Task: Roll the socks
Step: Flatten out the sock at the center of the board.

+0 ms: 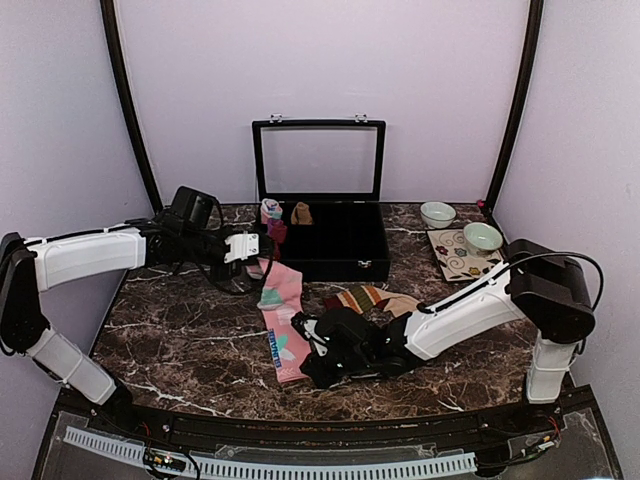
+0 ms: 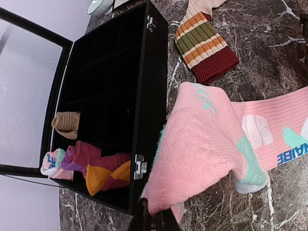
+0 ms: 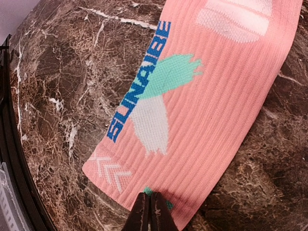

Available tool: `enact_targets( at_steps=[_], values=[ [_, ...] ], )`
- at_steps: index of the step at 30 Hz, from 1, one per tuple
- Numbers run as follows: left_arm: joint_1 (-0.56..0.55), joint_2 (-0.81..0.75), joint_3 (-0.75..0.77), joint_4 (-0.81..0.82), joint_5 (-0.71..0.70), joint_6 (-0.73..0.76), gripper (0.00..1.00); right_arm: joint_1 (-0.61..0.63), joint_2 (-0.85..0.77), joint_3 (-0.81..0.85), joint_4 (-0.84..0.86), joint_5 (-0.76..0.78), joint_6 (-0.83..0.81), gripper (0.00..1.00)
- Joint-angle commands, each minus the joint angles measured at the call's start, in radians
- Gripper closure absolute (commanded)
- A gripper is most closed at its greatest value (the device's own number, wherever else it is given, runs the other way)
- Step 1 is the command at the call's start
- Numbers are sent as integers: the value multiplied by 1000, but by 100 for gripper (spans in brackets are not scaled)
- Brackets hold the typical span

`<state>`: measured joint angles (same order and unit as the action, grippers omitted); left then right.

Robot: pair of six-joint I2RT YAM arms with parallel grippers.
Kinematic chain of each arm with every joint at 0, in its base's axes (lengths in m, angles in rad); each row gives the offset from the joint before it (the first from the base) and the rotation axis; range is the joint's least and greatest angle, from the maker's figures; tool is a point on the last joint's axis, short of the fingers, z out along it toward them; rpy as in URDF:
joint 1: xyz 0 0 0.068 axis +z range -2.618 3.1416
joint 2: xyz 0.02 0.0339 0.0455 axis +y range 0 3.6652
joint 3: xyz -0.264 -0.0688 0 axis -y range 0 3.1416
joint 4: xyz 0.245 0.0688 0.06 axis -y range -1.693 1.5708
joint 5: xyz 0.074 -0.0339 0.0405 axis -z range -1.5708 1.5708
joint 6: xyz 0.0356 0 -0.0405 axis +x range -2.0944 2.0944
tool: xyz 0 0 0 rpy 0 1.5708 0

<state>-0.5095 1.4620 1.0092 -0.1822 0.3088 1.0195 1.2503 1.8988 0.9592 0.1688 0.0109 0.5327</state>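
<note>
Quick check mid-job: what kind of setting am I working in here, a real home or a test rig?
Most likely a staged test booth, not a home: plain lilac panels enclose a marble-look table holding a black divided box and a bowl on a patterned mat.

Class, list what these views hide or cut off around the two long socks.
Striped red-brown-cream sock: tan foot disappears behind the right arm in the top view; left wrist view's top edge crops it.
Left gripper: left wrist view, pink patterned sock drapes over it.
Right gripper: right wrist view, shut tips cover the sock's edge; pinch unconfirmed.
</note>
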Motion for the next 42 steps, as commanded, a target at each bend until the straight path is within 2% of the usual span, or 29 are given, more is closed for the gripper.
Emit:
enact_targets(
  at_steps=[1,7,11,13,17,21,24,28,29,32,33,34,36,38,39,42],
  values=[
    [-30,-57,-40,31,-45,137,100,13,26,14,-52,-31,2,96],
    [-30,-237,-351,340,28,509,100,18,42,25,-36,-27,12,98],
    [-30,-256,-475,527,72,676,100,18,40,0,0,-32,32,100],
    [-28,-241,-544,676,92,764,100,21,39,-14,16,-45,41,100],
    [0,-146,-663,1108,205,921,100,24,37,-35,34,-70,47,100],
    [18,-17,-665,1372,261,978,100,28,31,-61,66,-89,57,100],
    [20,87,-601,1496,208,968,100,30,34,-70,83,-98,73,100],
    [37,220,-540,1626,168,992,88,30,38,-67,97,-105,80,100],
    [39,239,-533,1636,153,1003,83,30,37,-70,103,-106,81,100],
    [57,250,-522,1630,121,1000,48,31,35,-78,115,-114,85,100],
    [62,241,-521,1593,100,997,41,30,32,-83,121,-118,88,100],
    [67,224,-520,1557,70,984,35,30,31,-86,124,-123,88,100],
    [73,165,-517,1440,8,939,30,30,25,-91,132,-128,90,100],
    [79,73,-504,1234,-63,879,23,30,20,-95,138,-133,89,100],
    [81,14,-480,1088,-105,835,17,29,17,-96,141,-134,89,100],
    [103,-143,-366,527,-179,702,2,28,13,-92,151,-144,90,100]
  ],
)
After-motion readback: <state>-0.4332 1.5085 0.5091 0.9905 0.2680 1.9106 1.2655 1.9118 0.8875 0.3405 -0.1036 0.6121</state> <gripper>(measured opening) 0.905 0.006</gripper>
